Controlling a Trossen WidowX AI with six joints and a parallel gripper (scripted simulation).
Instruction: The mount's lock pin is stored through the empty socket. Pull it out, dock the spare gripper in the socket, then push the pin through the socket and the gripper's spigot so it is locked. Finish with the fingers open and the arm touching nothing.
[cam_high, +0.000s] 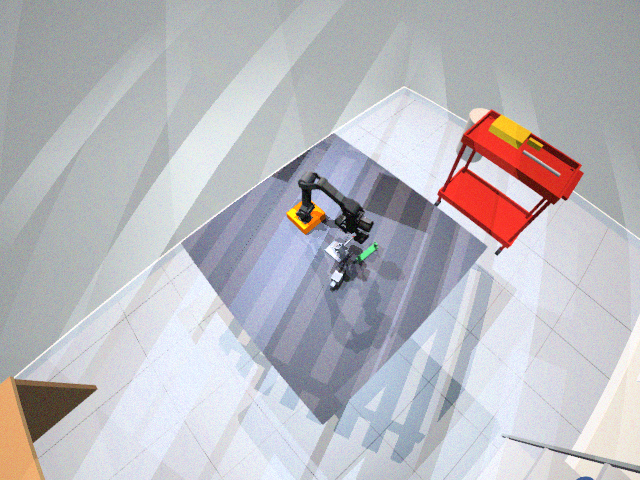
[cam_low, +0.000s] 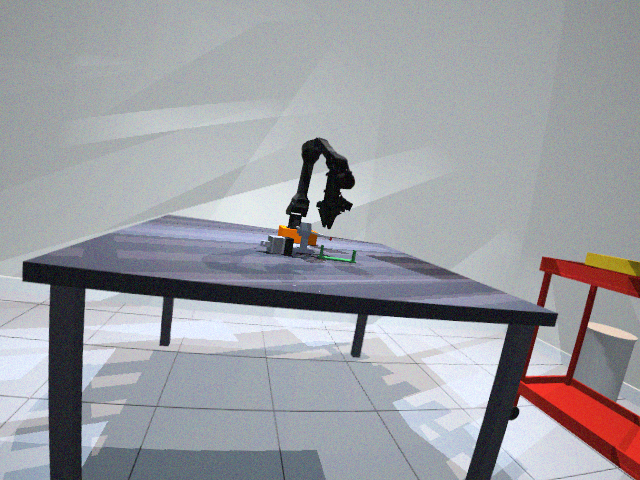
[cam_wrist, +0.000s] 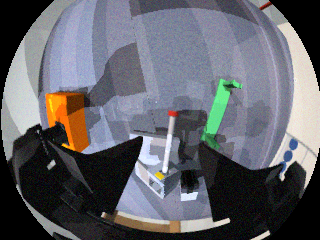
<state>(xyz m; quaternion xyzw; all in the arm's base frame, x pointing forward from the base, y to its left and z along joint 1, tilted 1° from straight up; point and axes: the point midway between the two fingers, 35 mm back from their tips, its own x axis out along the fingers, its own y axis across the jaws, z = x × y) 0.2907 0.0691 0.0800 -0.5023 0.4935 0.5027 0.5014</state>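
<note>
The grey mount (cam_high: 334, 251) (cam_low: 305, 238) (cam_wrist: 149, 176) stands on the table. The lock pin (cam_low: 323, 237) (cam_wrist: 166, 159), a pale rod with a red head, sits in the mount and sticks out of its side. The spare gripper (cam_high: 337, 278) (cam_low: 276, 244) (cam_wrist: 189, 186), pale grey and black, lies on the table beside the mount. My gripper (cam_high: 360, 238) (cam_low: 327, 226) (cam_wrist: 171, 144) is open and empty, pointing down above the pin's red-headed end. In the wrist view the pin shows between the fingertips, but they appear higher than it. The socket's inside is hidden.
A green bracket (cam_high: 368, 252) (cam_low: 338, 258) (cam_wrist: 217, 114) with two upright ends lies near the pin, on the side away from the orange base block (cam_high: 306, 223) (cam_low: 289, 235) (cam_wrist: 75, 120) under the arm. A red cart (cam_high: 485, 198) stands beyond the table.
</note>
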